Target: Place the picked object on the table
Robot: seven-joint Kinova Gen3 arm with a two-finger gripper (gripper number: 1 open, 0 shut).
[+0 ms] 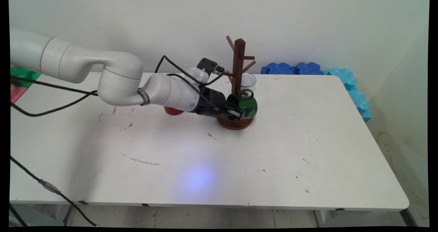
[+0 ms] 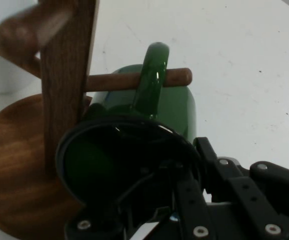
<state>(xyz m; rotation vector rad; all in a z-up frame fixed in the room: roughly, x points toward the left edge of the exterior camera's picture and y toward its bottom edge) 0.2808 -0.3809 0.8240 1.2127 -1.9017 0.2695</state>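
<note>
The black two-finger gripper (image 1: 236,113) is seen closed on the rim of a glossy green enamel mug with a dark rim (image 1: 248,105), one finger (image 2: 184,200) reaching into the mug's mouth and the other lying against its outer wall. The mug is held on its side, low against the dark wooden mug tree with angled pegs (image 1: 237,66): its long axis runs roughly level, with the open mouth turned toward the arm and the closed bottom pointing away to the right. Its looped handle (image 2: 149,80) is turned upward and is threaded by a horizontal wooden peg (image 2: 172,77) of the tree, whose tip projects past the loop. The mug's interior is dark, and nothing can be made out inside it. The mug hangs just above the tree's round wooden base (image 1: 235,123). Behind the post a white mug stands on the white table (image 1: 308,139); its contents cannot be told. A red object (image 1: 172,111) is partly hidden behind the arm's wrist.
</note>
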